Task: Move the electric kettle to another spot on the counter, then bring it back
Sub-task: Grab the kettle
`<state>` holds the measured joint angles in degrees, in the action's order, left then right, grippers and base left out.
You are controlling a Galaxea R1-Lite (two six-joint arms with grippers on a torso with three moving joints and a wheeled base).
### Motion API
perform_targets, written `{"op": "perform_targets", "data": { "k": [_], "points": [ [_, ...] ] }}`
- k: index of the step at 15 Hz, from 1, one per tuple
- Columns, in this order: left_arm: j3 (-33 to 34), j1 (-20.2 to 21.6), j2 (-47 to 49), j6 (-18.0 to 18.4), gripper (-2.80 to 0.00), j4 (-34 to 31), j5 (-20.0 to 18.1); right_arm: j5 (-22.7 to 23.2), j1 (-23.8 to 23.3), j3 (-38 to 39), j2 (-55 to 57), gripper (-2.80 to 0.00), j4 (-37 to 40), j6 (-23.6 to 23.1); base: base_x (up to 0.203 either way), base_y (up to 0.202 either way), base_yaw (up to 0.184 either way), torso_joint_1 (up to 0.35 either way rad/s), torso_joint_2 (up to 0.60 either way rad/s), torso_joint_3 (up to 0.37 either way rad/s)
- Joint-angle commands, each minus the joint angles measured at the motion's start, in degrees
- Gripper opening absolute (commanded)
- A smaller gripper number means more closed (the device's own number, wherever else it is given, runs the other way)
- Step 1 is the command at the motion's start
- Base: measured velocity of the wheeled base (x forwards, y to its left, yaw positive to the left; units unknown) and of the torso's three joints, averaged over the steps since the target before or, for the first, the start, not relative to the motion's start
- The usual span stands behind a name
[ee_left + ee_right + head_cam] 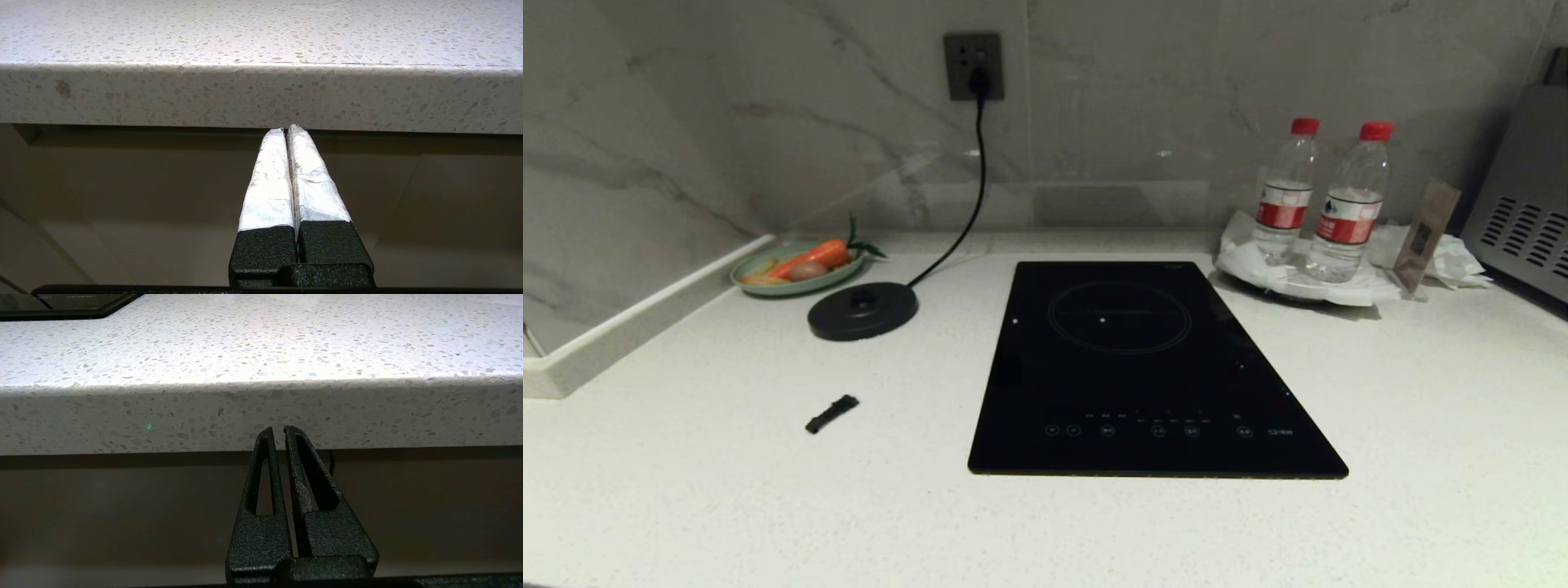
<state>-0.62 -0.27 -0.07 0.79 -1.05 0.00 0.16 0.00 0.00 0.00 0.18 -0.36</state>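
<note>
The electric kettle is out of view in all three views. The white speckled counter (pixel 727 506) holds the kettle's flat round black base disc (pixel 863 310), whose cord runs up to a wall socket (pixel 973 65). Neither arm shows in the head view. My left gripper (pixel 286 130), its fingers wrapped in white, is shut and empty just below the counter's (pixel 261 36) front edge. My right gripper (pixel 278 430) is shut and empty too, level with the front edge of the counter (pixel 286 347).
A black glass hob (pixel 1143 367) is set into the middle. A green plate (pixel 760 286) with a carrot sits back left. Two water bottles (pixel 1284 192) stand back right beside a grey appliance (pixel 1523 204). A small black strip (pixel 832 413) lies front left.
</note>
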Motion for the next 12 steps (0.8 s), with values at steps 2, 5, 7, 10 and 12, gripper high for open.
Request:
{"op": "perform_targets", "data": {
  "k": [2,5,7,10,12],
  "points": [
    [0.0,0.0,0.1,-0.1,-2.80,0.0,0.0,0.0,0.0,0.0,0.0,-2.80,0.0,0.0,0.000,0.000,0.000,0.000,0.00,0.000],
    [0.0,0.0,0.1,0.0,-2.80,0.0,0.0,-0.1,0.0,0.0,0.0,-2.80,0.0,0.1,0.000,0.000,0.000,0.000,0.00,0.000],
    [0.0,0.0,0.1,0.0,-2.80,0.0,0.0,-0.1,0.0,0.0,0.0,-2.80,0.0,0.1,0.000,0.000,0.000,0.000,0.00,0.000],
    [0.0,0.0,0.1,0.0,-2.80,0.0,0.0,-0.1,0.0,0.0,0.0,-2.80,0.0,0.1,0.000,0.000,0.000,0.009,-0.06,-0.050],
    [0.0,0.0,0.1,0.0,-2.80,0.0,0.0,-0.1,0.0,0.0,0.0,-2.80,0.0,0.1,0.000,0.000,0.000,0.048,-0.34,-0.290]
  ]
}}
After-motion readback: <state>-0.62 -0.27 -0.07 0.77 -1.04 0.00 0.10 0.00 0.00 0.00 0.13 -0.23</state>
